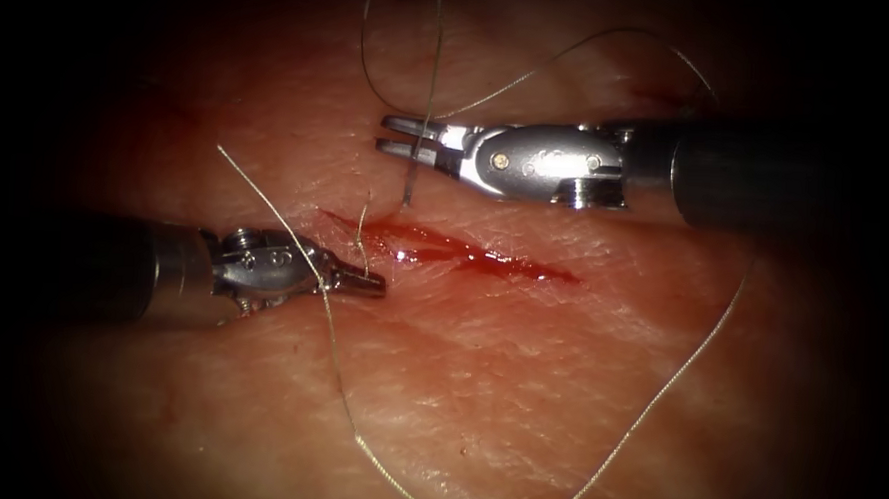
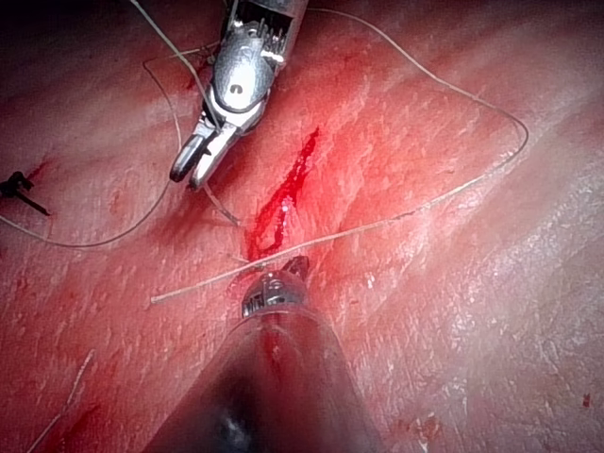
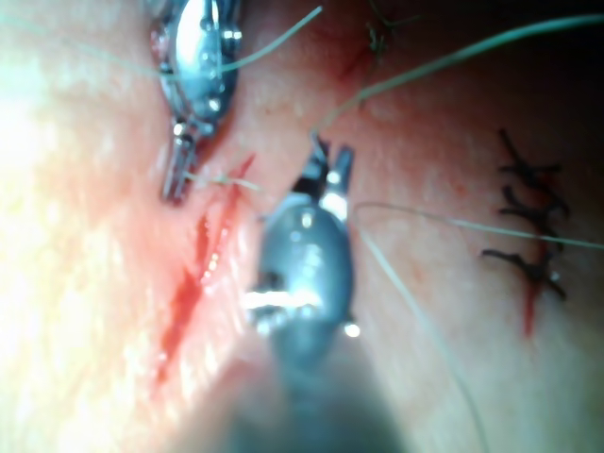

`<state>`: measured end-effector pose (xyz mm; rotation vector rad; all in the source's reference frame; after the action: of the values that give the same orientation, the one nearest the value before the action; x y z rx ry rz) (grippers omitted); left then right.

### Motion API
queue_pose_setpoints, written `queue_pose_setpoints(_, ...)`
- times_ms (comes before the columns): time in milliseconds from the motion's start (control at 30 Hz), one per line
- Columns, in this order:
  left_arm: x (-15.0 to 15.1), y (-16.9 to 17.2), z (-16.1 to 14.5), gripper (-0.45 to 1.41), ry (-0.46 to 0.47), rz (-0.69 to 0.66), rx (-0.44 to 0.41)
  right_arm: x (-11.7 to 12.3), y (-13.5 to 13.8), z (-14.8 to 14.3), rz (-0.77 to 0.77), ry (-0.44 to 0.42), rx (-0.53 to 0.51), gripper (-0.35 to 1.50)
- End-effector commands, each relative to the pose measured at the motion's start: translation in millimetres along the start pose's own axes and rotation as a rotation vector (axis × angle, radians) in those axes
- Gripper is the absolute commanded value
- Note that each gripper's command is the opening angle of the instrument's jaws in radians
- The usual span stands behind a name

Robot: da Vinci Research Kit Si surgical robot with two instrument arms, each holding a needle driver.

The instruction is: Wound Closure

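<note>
Seemingly mid-stitch, the left arm's slim steel needle driver [image 1: 368, 283] lay at the left end of the short red cut [image 1: 444, 250] in the pale pink pork-belly tissue [image 1: 519, 383], its jaws pressed together on the fine pale thread [image 1: 335, 345] just below the cut's left tip. A separate, loose run of thread lay across the tool's wrist, its free end up and to the left, while the rest dropped toward the lower edge of the endoscope view before sweeping in a wide loop around to the right. A short strand rose from the wet red fluid [image 1: 504, 265] in the cut, just beside the left tool's tip.

Above the cut's left half, the right arm's silver needle driver [image 1: 397, 137] reached in from the right, its shaft horizontal and its two jaws standing slightly apart. A dark, thin shape that looked like the curved needle [image 1: 408, 186] hung between them and ran down toward the tissue, ending just short of the cut's upper edge; whether the jaws gripped it or merely straddled it could not be settled, nor whether its point had entered the tissue. Its long axis stood nearly vertical, crosswise to the cut, and the right tool was plainly the nearer arm. Thread looped upward from those jaws.
</note>
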<state>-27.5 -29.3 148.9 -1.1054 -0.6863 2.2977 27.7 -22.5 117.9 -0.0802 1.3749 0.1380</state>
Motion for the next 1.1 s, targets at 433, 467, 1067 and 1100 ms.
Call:
queue_pose_setpoints(433, -0.3, 0.1, 0.9, -0.18, 0.000, 0.000, -0.003, -0.9, 1.2, 1.0, 0.070, -0.010, 0.001, -0.35)
queue_pose_setpoints(467, -0.3, 0.1, 0.8, -0.18, 0.000, 0.000, -0.003, -0.9, 1.2, 1.0, 0.070, -0.010, 0.001, -0.35)
queue_pose_setpoints(1067, -0.3, 0.1, 0.9, -0.18, 0.000, 0.000, -0.003, -0.4, 1.9, 1.2, -0.006, -0.016, 0.013, -0.35)
queue_pose_setpoints(1100, -0.3, 0.0, 0.8, -0.18, 0.000, 0.000, -0.003, -0.4, 1.8, 1.2, -0.001, -0.014, 0.016, -0.35)
